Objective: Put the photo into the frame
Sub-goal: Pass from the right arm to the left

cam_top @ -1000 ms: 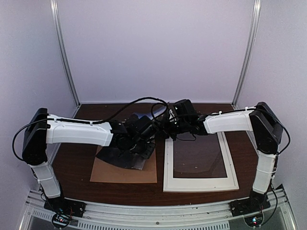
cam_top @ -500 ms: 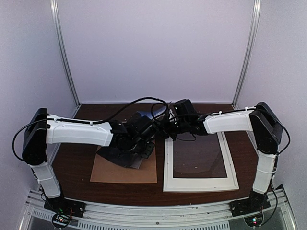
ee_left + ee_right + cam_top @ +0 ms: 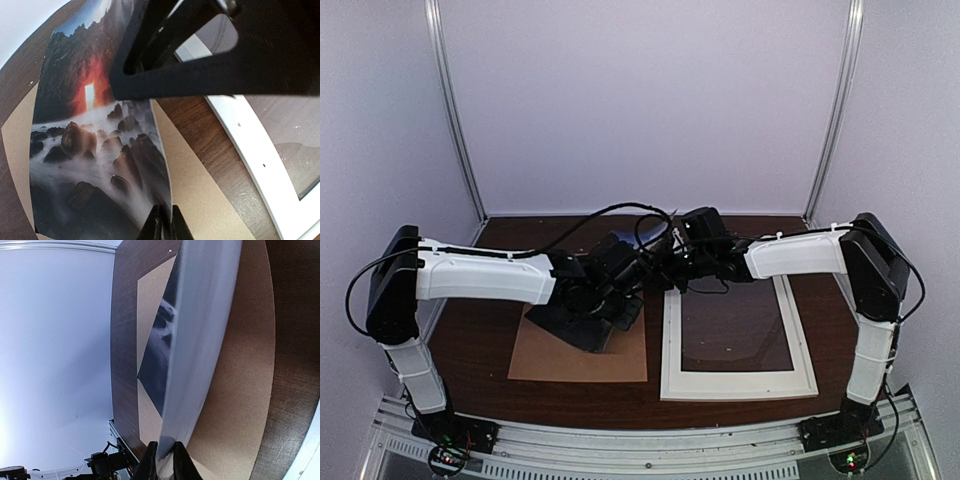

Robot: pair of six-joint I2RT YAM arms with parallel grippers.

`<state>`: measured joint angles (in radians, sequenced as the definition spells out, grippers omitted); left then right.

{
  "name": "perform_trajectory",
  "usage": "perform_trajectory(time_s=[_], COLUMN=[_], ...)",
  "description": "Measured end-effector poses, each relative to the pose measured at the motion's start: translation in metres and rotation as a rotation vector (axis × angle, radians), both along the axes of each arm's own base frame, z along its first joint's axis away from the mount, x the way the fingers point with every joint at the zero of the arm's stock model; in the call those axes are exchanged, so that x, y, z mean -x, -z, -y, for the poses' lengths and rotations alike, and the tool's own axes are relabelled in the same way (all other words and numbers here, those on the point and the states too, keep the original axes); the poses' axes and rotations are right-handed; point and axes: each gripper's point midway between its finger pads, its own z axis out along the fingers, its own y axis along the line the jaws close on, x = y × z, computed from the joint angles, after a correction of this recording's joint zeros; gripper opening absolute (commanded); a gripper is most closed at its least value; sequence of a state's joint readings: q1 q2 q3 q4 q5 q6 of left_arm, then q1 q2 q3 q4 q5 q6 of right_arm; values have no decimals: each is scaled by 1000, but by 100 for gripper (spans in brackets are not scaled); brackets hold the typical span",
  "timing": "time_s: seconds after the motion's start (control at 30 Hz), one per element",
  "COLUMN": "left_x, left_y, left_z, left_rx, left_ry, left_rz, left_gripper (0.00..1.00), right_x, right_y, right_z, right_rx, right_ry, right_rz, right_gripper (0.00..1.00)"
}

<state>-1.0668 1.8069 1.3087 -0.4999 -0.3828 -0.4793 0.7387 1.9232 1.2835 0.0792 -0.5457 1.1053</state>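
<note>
We note photo (image 3: 95,150): glossy, flexible rectangular print, bowed, held tilted over flat matte brown board (image 3: 560,362) at left of dark woodgrain table (image 3: 480,340). Left claw (image 3: 163,222) clenched on one photo edge, thin sheet pinched between black fingertips. Right claw (image 3: 165,460) just opening around another edge, letting go. Photo spans between both claws, just left of frame (image 3: 735,383), a white rectangle lying flat. We read glowing red sun, dark rocks, misty white water.
</note>
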Motion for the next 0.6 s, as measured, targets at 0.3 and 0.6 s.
perform_trajectory(time_s=[0.3,0.6], left_x=[-1,-3], left_y=[-4,-9], left_z=[-1,-2], left_rx=[-13,-24], left_ry=[-2,-2], left_rz=[3,11], left_gripper=[0,0], right_x=[-1,-8], right_y=[4,-30], right_z=[6,43], right_rx=[-1,-13], right_ry=[-6,39], right_rz=[-12,39], right_gripper=[52,76])
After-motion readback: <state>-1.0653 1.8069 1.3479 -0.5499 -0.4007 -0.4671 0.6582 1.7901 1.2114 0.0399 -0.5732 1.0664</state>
